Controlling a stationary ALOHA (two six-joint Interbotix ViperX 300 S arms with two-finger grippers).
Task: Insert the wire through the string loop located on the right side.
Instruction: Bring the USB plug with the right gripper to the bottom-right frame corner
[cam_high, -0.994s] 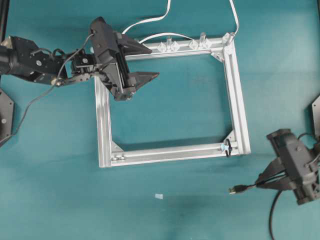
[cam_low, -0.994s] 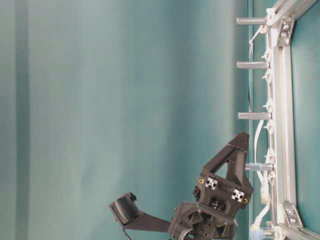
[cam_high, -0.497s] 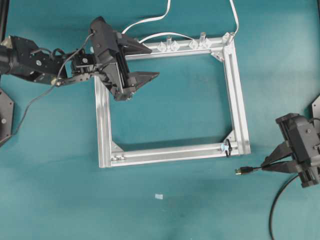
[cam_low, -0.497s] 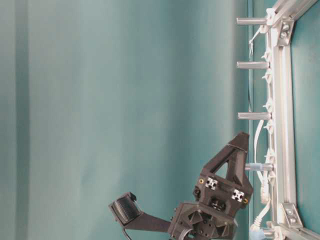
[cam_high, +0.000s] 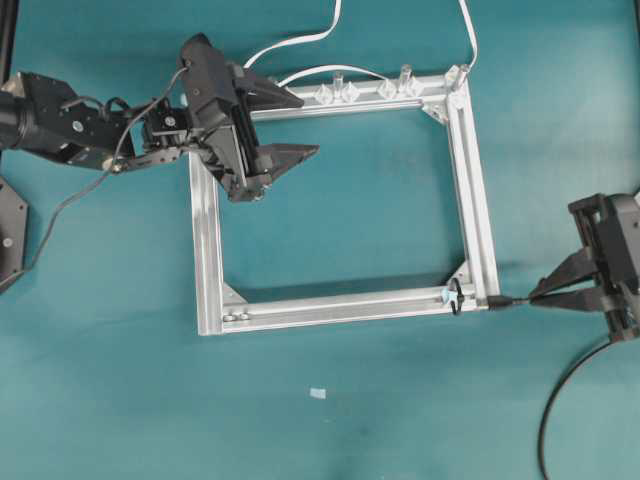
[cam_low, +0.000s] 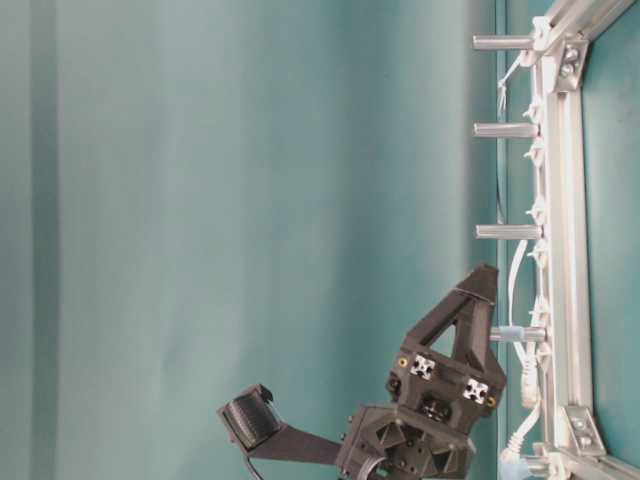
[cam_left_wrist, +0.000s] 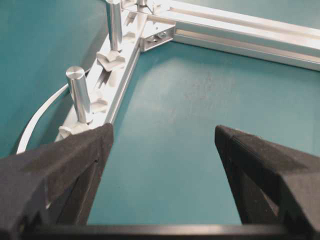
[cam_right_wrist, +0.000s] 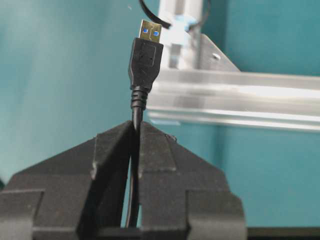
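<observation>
The wire (cam_right_wrist: 146, 55), a thin black cable with a black-and-silver USB plug, is pinched just behind the plug by my right gripper (cam_right_wrist: 135, 127), which is shut. Overhead, the plug (cam_high: 497, 302) points left at the outer side of the silver frame's (cam_high: 478, 200) lower right corner, with the right gripper (cam_high: 535, 297) behind it. The string loop (cam_high: 456, 296) rings the bottom bar just left of that corner. In the right wrist view the loop (cam_right_wrist: 150, 19) arcs right above the plug's tip. My left gripper (cam_high: 305, 125) hangs open over the frame's upper left corner, holding nothing (cam_left_wrist: 162, 132).
White cables (cam_high: 300, 40) run off behind the frame's top bar, which carries clear clips (cam_high: 340, 93) and upright metal posts (cam_left_wrist: 79, 92). The wire's slack (cam_high: 548, 420) trails down to the lower right edge. A small pale scrap (cam_high: 318, 392) lies on the teal table.
My right gripper has carried the plug up the overhead view and to the right, from below the frame to level with the bottom bar. The left arm has stayed still.
</observation>
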